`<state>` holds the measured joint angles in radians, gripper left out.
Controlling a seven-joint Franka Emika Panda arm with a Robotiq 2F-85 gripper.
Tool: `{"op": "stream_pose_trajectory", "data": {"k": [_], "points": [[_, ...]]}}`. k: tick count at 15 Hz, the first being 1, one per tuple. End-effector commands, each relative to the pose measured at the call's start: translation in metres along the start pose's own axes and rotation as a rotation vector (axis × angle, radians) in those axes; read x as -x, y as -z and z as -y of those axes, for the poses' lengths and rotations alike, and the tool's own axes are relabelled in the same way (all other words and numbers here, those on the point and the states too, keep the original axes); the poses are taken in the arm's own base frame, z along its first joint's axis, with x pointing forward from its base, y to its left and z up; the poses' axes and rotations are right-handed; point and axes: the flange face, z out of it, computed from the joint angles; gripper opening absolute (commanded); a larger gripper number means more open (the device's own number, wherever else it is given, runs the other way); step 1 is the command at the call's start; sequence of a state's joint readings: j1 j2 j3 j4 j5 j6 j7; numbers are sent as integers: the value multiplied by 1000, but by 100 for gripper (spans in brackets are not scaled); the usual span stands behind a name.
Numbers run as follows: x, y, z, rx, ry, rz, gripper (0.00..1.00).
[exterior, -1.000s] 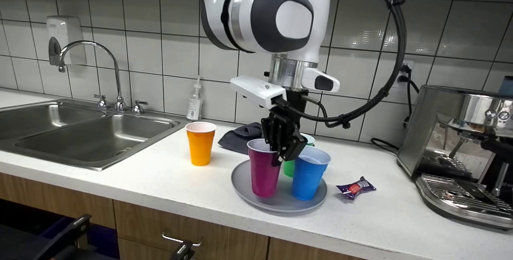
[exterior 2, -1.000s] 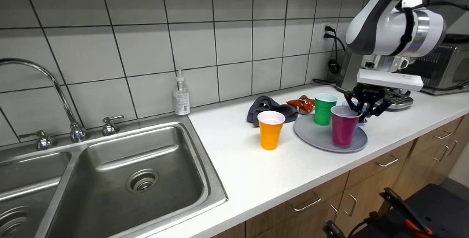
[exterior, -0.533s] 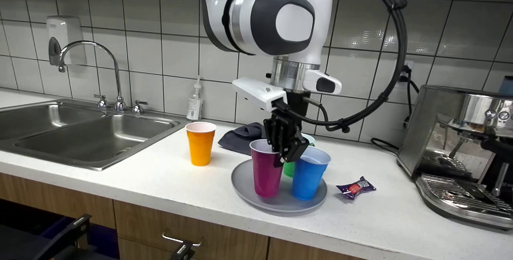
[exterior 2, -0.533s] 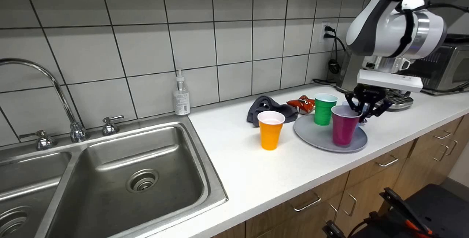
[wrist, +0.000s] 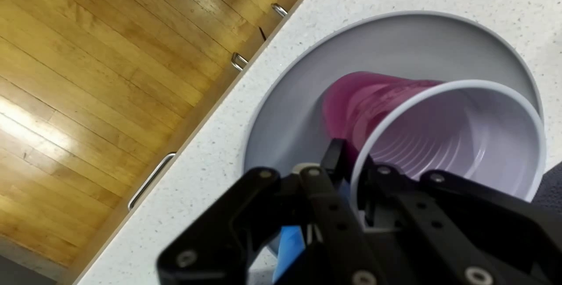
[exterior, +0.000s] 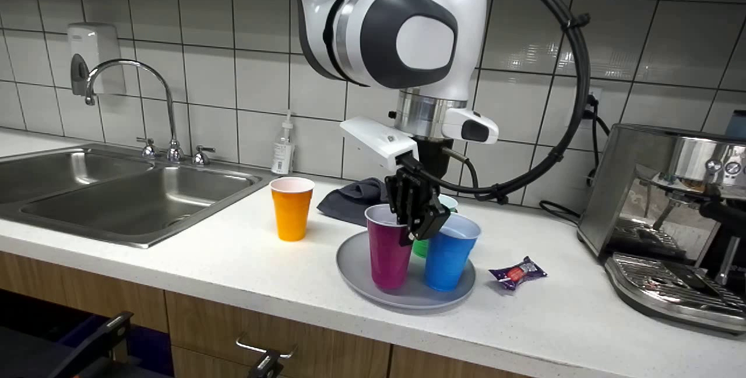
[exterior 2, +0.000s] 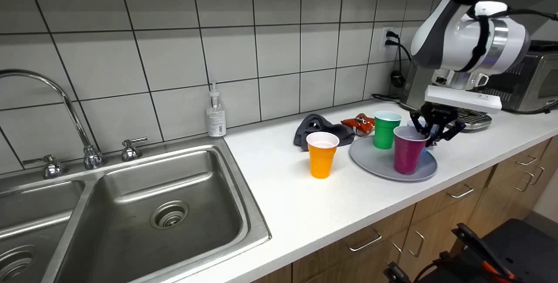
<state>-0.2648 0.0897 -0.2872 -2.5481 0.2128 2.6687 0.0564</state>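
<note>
Tiled wall [exterior 2: 226, 52] backs a white worktop [exterior: 233, 255]. Set into the worktop is a double-basin sink [exterior 2: 251, 213]; farther along stands a steel coffee machine [exterior: 653, 215]. Between them lies a round grey plate [exterior: 352, 267], with a dark cloth [exterior 2: 322, 130] near the wall. Pincer [wrist: 354, 162] is clamped on the magenta cup [exterior: 387, 258], one jaw inside the rim and one outside. Magenta cup is close to upright at the plate; base contact cannot be told. Blue cup [exterior: 449, 255] and green cup [exterior 2: 386, 131] stand on the plate beside it. Orange cup [exterior: 291, 215] stands on the worktop, between plate and sink. Purple packet [exterior: 517, 274] lies beside the plate, on the coffee machine side.
</note>
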Motion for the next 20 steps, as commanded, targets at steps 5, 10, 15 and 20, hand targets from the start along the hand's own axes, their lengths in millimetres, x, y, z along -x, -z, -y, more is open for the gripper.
{"op": "stream_pose_trajectory", "data": {"k": [5, 10, 15, 20], "points": [[-2, -6, -3, -6, 37, -16, 2], [-1, -10, -2, 7, 58, -12, 48], [2, -2, 0, 8, 80, -27, 84], [7, 12, 1, 48, 152, -42, 100]]}}
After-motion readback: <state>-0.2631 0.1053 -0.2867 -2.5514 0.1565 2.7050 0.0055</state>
